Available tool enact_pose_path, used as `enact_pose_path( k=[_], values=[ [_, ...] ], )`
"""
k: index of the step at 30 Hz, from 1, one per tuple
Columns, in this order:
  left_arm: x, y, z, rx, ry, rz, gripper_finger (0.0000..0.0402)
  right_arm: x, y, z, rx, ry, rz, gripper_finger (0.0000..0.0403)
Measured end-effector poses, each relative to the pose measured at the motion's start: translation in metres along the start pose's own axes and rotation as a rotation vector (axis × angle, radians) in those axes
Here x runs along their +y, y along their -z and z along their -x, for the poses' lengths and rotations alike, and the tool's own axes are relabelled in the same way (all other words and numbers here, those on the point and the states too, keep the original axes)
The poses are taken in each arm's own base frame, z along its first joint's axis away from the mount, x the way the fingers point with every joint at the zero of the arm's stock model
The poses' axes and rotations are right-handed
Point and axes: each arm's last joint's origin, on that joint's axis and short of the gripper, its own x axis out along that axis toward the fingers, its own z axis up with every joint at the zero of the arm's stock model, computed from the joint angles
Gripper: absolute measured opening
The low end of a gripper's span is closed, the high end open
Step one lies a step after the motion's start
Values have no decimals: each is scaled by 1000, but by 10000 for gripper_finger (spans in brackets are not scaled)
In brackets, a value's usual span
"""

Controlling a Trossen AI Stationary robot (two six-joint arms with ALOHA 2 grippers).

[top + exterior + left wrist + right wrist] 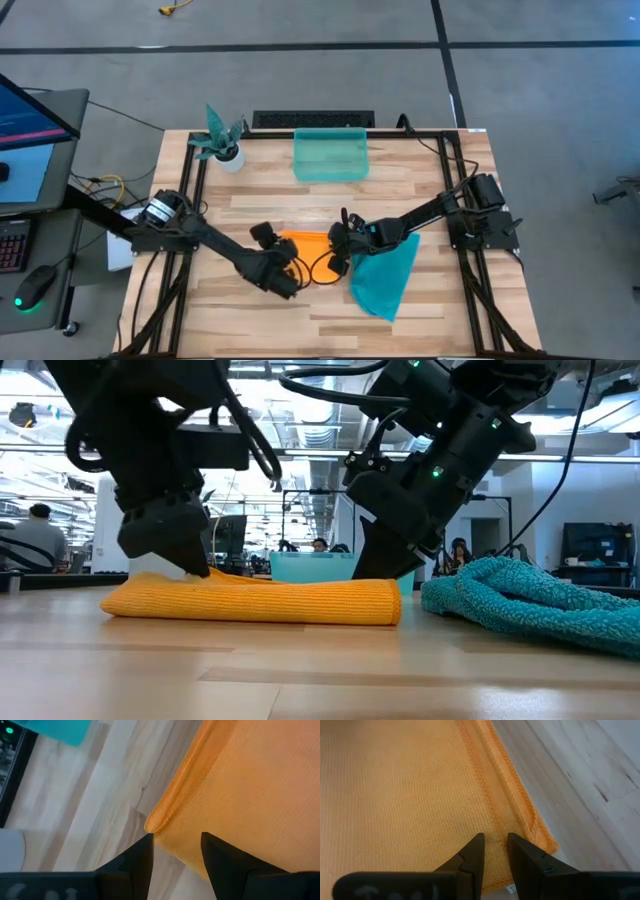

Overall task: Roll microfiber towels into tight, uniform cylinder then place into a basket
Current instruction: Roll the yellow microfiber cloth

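While both arms reach to the table centre, the orange towel (312,243) lies folded flat on the wooden table (420,310), between the two grippers.

Left gripper (281,270): at the towel's left end. Left wrist view shows its fingers (135,865) apart, tips at the towel's corner (240,795); one finger over bare wood, the other over cloth. No clamp visible.

Right gripper (340,248): at the towel's right end. Right wrist view shows jaws nearly together w/ a narrow gap, tips down on the cloth (395,795) near its hemmed edge. Cannot tell whether any fabric is pinched.

Low view: orange towel (250,600) sits as a low, flattened fold w/ a rounded right end; the right gripper is down at it, the left a little above it.

Teal towel (385,275): rumpled, unrolled, just right of the orange one, touching or nearly so; under the right arm.

Basket (331,155): at the table's far edge, centre, well apart from both towels. Potted plant (222,140) stands to its left.
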Motion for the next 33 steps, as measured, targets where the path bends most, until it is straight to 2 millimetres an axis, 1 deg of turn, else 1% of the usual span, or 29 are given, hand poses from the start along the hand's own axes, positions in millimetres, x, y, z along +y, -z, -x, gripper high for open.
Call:
enact_pose_path(
  k=[4, 8, 11, 13, 17, 19, 24, 30, 33],
  values=[
    [0, 0, -3, 29, 26, -15, 157, 0, 0, 0, 0, 0, 0, 107],
    [-1, 8, -14, 61, 71, -1, 157, 0, 0, 0, 1, 0, 1, 107],
    [-3, 11, -17, 43, 88, 27, 157, 0, 0, 0, 3, 1, 2, 107],
    [-3, 13, -17, 26, 71, 31, 157, 0, 0, 0, 3, 1, 1, 107],
    [4, 18, -16, 58, 9, 35, 157, 0, 0, 0, 3, 1, 2, 107],
    [6, 18, -13, 58, 5, 43, 157, 0, 0, 0, 3, 1, 1, 107],
    [12, 17, 11, -24, 48, 65, 157, 0, 0, 0, 5, 2, 2, 107],
    [25, 19, 56, -193, 119, 118, 157, 0, 1, 0, 5, 2, 3, 107],
    [27, 23, 76, -295, 157, 139, 157, 0, 1, 0, 5, 1, 3, 107]
  ],
)
